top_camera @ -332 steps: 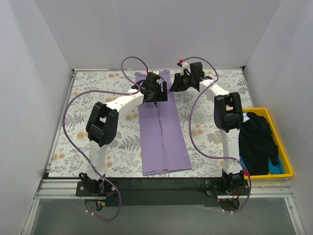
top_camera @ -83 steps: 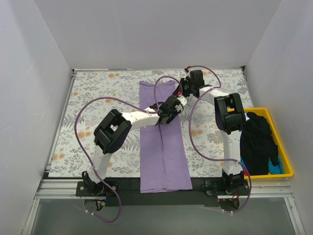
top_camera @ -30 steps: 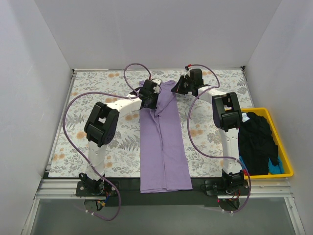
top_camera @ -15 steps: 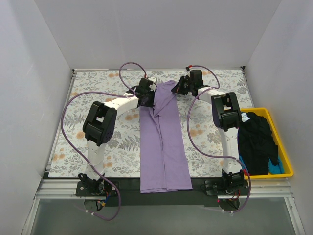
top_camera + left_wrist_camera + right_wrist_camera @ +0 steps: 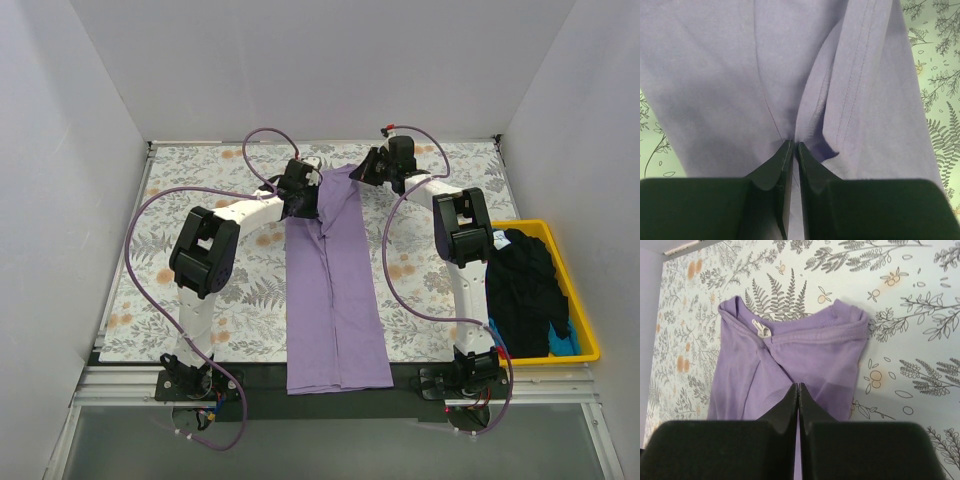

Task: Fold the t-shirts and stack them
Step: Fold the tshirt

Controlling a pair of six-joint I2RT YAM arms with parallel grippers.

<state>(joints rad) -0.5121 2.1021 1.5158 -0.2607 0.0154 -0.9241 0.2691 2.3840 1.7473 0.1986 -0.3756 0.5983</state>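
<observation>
So the left hand (image 5: 791, 146) has its jaws almost together, and a crease of the lavender t-shirt (image 5: 715, 75) runs right into the tips. Looks like it's pinching the fabric. The right hand (image 5: 797, 386) is fully closed on the same shirt just below the collar (image 5: 805, 337), with the neck label (image 5: 761, 330) off to one side. Both are at the far end of the floral worktop (image 5: 200, 290), and that end of the shirt is a bit bunched up between them.

Progress-wise I'd call this shirt about midway. The sides are folded in, so it's a long narrow strip, but the crosswise folds aren't done. A black t-shirt (image 5: 525, 285) and a blue t-shirt (image 5: 565, 343) sit crumpled in the yellow tray (image 5: 560, 358) on the right. No stack yet.

The strip's long axis runs near to far, with the collar pointing away from the arm bases and the hem at the near edge.
</observation>
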